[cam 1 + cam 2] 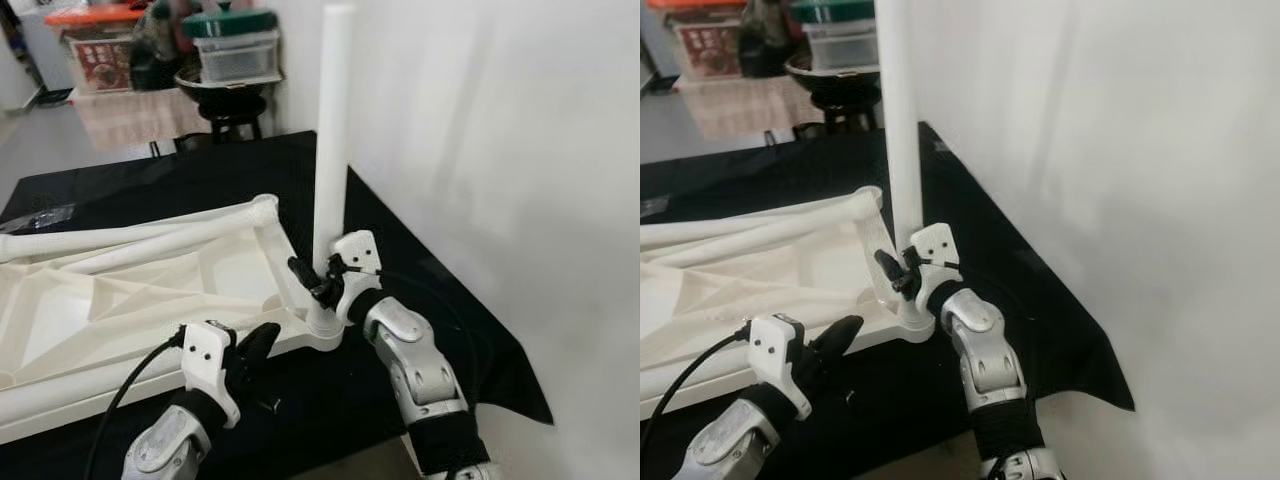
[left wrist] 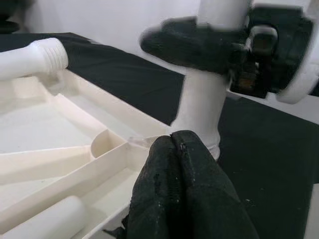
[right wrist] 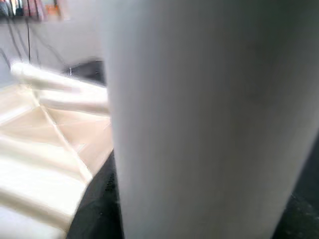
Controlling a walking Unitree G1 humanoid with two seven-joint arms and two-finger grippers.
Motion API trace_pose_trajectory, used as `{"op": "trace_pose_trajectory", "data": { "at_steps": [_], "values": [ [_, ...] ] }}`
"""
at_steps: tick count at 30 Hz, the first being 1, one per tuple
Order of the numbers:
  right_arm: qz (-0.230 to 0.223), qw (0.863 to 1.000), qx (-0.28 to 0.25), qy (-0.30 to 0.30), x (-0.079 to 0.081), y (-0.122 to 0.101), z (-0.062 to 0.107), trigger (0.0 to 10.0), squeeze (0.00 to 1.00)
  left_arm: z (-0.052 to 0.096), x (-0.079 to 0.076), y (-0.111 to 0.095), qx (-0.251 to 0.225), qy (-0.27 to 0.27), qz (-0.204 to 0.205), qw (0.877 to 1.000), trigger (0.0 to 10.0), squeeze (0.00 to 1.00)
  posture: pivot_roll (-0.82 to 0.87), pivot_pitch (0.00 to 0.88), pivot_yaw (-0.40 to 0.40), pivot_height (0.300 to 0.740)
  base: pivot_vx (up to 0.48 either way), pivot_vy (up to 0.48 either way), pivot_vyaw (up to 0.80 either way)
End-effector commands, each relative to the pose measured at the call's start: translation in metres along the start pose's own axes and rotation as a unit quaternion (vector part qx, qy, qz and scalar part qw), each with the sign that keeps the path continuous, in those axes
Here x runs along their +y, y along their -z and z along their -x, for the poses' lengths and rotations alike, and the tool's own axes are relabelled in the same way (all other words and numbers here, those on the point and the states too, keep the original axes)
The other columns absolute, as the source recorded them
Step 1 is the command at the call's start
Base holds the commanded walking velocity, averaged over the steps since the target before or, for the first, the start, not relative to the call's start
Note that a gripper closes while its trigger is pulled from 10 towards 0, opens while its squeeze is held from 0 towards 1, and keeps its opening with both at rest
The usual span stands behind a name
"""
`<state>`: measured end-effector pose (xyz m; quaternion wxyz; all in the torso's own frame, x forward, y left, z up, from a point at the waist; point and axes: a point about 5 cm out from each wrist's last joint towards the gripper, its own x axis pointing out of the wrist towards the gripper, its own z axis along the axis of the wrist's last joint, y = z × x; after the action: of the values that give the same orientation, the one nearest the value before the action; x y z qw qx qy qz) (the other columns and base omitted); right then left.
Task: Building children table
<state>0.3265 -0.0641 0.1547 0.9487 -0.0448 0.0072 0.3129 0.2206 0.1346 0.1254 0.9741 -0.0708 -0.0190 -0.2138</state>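
A cream plastic table top (image 1: 120,295) lies upside down on a black cloth (image 1: 400,240). One white table leg (image 1: 332,120) stands upright in the socket at its near right corner. My right gripper (image 1: 318,283) is shut around the leg just above the socket; up close the leg (image 3: 209,119) is a broad white column. My left gripper (image 1: 262,345) rests at the top's near edge beside the socket, its fingertips (image 2: 177,164) pressed together with nothing between them. A second leg (image 1: 130,236) lies along the far rim, its threaded end (image 2: 42,56) toward the corner.
A white wall (image 1: 500,150) rises close on the right. The cloth's edge (image 1: 520,390) drops off near my right arm. Behind stands a black stool (image 1: 225,110) carrying a bowl and lidded containers, next to a covered stand with an orange-lidded box (image 1: 95,15).
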Motion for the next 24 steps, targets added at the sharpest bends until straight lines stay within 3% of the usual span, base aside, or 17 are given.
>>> {"op": "trace_pose_trajectory", "data": {
  "at_steps": [1, 4, 5, 6, 7, 8, 9, 11, 12, 13, 16, 20, 21, 24],
  "values": [
    [-0.016, 0.998, 0.053, 0.003, 0.004, 0.017, 0.003, 10.0, 1.00, 0.000, 0.002, 0.003, 0.006, -0.011, -0.001, 1.000, 10.0, 0.00, -0.01, 0.037, 0.003, 0.740, 0.000, 0.000, 0.00],
    [-0.026, 0.999, 0.040, -0.010, 0.004, 0.010, 0.001, 10.0, 1.00, -0.001, 0.001, 0.003, 0.008, -0.004, 0.000, 1.000, 10.0, 0.00, -0.01, 0.038, 0.002, 0.740, 0.000, 0.000, 0.00],
    [-0.026, 0.998, 0.025, -0.052, 0.006, 0.003, -0.003, 10.0, 1.00, -0.001, 0.001, 0.003, 0.008, -0.002, 0.001, 1.000, 10.0, 0.00, -0.01, 0.037, 0.003, 0.740, 0.000, 0.000, 0.00],
    [-0.026, 0.998, 0.025, -0.052, 0.006, 0.003, -0.003, 10.0, 1.00, -0.001, 0.001, 0.003, 0.008, -0.002, 0.001, 1.000, 10.0, 0.00, -0.01, 0.037, 0.003, 0.740, 0.000, 0.000, 0.00],
    [-0.017, 0.981, -0.013, -0.192, 0.010, -0.011, -0.005, 10.0, 1.00, -0.002, 0.001, 0.003, 0.008, -0.001, 0.002, 1.000, 10.0, 0.00, -0.01, 0.033, 0.006, 0.740, 0.000, 0.000, 0.00],
    [-0.017, 0.981, -0.013, -0.192, 0.010, -0.011, -0.005, 10.0, 1.00, -0.002, 0.001, 0.003, 0.008, -0.001, 0.002, 1.000, 10.0, 0.00, -0.01, 0.033, 0.006, 0.740, 0.000, 0.000, 0.00],
    [-0.003, 0.969, -0.022, -0.247, 0.010, -0.015, -0.005, 10.0, 0.48, -0.003, 0.002, 0.003, 0.008, 0.000, 0.001, 1.000, 10.0, 0.00, -0.01, 0.032, 0.006, 0.740, 0.000, 0.000, 0.00],
    [0.006, 0.961, -0.025, -0.276, 0.009, -0.017, -0.004, 10.0, 0.48, -0.003, 0.002, 0.003, 0.008, 0.000, 0.001, 1.000, 10.0, 0.00, -0.01, 0.029, 0.007, 0.740, 0.000, 0.000, 0.00],
    [0.017, 0.952, -0.023, -0.306, 0.007, -0.019, -0.005, 10.0, 0.00, -0.004, 0.002, 0.003, 0.008, -0.001, 0.001, 1.000, 10.0, 0.00, -0.01, 0.027, 0.007, 0.740, 0.000, 0.000, 0.00],
    [0.026, 0.934, -0.012, -0.355, 0.000, -0.022, -0.008, 10.0, 0.00, -0.004, 0.002, 0.003, 0.008, -0.002, 0.001, 1.000, 10.0, 0.00, 0.00, 0.024, 0.007, 0.740, 0.000, 0.000, 0.00],
    [0.025, 0.930, -0.004, -0.367, -0.006, -0.024, -0.013, 10.0, 0.00, -0.005, 0.003, 0.004, 0.008, -0.002, 0.001, 1.000, 10.0, 0.00, 0.00, 0.021, 0.007, 0.740, 0.000, 0.000, 0.00],
    [-0.012, 0.934, 0.004, -0.357, -0.016, -0.027, -0.024, 10.0, 0.00, -0.005, 0.003, 0.004, 0.008, -0.002, 0.000, 1.000, 10.0, 0.00, 0.00, 0.017, 0.007, 0.740, 0.000, 0.000, 0.00],
    [-0.017, 0.934, 0.012, -0.357, -0.020, -0.025, -0.025, 0.0, 0.00, -0.005, 0.003, 0.004, 0.008, -0.002, 0.000, 1.000, 10.0, 0.00, 0.00, 0.019, 0.008, 0.740, 0.000, 0.000, 0.00],
    [-0.019, 0.934, 0.016, -0.357, -0.021, -0.023, -0.025, 0.0, 0.00, -0.005, 0.002, 0.004, 0.008, -0.002, 0.000, 1.000, 10.0, 0.00, 0.01, 0.019, 0.006, 0.740, 0.000, 0.000, 0.00]
  ]
}}
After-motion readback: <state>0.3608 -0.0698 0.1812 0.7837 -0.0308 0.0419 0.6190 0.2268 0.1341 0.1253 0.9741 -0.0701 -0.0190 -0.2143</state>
